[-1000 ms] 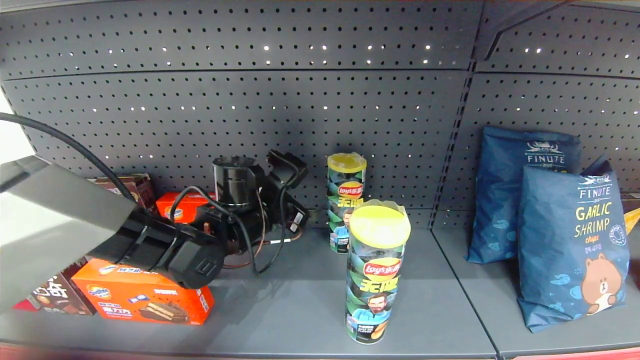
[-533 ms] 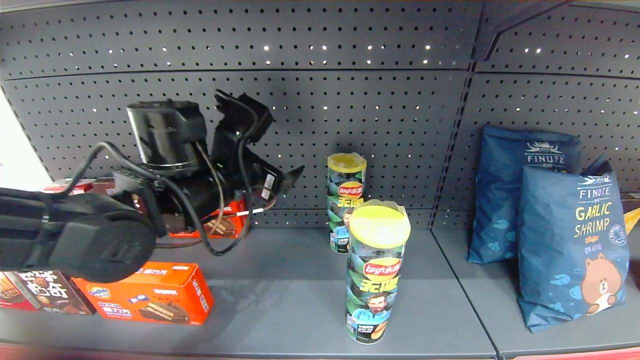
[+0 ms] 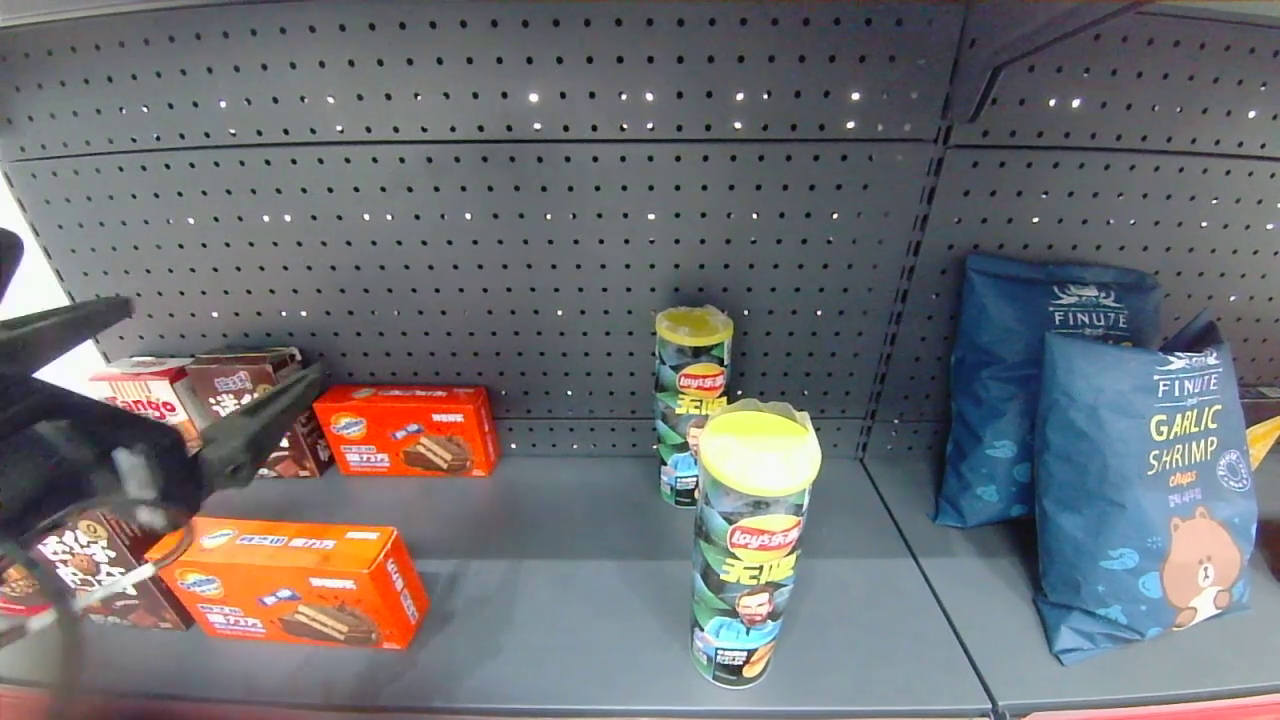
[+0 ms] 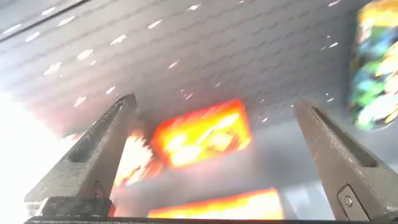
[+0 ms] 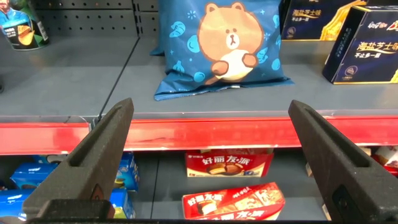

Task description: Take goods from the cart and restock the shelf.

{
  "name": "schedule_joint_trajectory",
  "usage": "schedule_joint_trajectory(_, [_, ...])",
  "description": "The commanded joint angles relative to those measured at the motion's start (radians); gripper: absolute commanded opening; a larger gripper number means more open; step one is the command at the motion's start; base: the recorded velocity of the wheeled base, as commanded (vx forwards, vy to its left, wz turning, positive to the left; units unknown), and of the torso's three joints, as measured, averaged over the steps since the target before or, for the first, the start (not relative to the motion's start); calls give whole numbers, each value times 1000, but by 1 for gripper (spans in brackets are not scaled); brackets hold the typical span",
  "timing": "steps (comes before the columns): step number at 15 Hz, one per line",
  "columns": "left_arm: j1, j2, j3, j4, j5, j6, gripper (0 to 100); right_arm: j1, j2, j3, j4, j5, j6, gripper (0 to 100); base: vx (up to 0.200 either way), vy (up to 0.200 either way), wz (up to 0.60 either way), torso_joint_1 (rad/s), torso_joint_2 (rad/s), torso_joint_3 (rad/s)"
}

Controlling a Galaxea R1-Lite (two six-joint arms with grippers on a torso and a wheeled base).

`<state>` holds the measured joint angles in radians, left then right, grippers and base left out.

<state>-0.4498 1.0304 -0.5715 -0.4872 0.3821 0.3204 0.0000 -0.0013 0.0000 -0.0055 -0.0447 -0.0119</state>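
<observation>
My left gripper (image 3: pixel 225 337) hangs open and empty at the left end of the grey shelf (image 3: pixel 600 600), in front of the snack boxes. An orange wafer box (image 3: pixel 405 430) lies at the back against the pegboard, and the left wrist view shows it ahead of the open left gripper (image 4: pixel 214 102) as an orange box (image 4: pixel 202 134). A second orange box (image 3: pixel 290 585) lies near the front edge. My right gripper (image 5: pixel 211 106) is open and empty, below and in front of the shelf's red edge (image 5: pixel 199 134).
Two chip cans (image 3: pixel 692 400) (image 3: pixel 750 545) stand mid-shelf, one behind the other. Blue snack bags (image 3: pixel 1145 490) lean at the right. Brown boxes (image 3: pixel 90 575) (image 3: pixel 250 385) sit at the far left. A lower shelf holds more boxes (image 5: pixel 230 165).
My left arm has lifted and drawn back to the left, away from the pegboard, uncovering the rear orange box. The chip cans and bags have not moved.
</observation>
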Motion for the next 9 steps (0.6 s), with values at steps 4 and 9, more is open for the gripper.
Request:
schedule_joint_trajectory(4, [0,-567,383,187,112,0,100,0,1,0,-1,0,0,100,0,0,0,0,0,0])
schedule_joint_trajectory(9, [3,-665,426,406,136,-1,100,-9,60,0,-1,2,1,100,0,0,0,0,0,0])
